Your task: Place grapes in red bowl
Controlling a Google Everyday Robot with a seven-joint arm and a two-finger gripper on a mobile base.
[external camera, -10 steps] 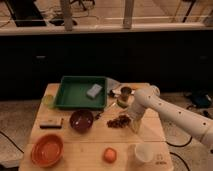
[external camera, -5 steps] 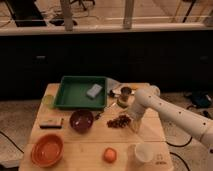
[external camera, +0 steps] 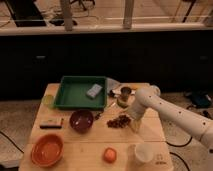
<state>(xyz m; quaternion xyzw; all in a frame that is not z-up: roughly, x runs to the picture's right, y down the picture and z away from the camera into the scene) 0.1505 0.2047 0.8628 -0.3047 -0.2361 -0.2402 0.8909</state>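
Lying crosswise, grapes (external camera: 119,121) beside gripper (external camera: 131,122)

The white arm (external camera: 170,111) comes into view from the lower right corner and goes up toward the left. It has a rounded elbow joint (external camera: 149,95) at its highest place, and from there the last part bends steeply down. The tool (external camera: 131,122) is at the low end of this part, pointing downward, close above the desk (external camera: 90,145), near the right side of it.
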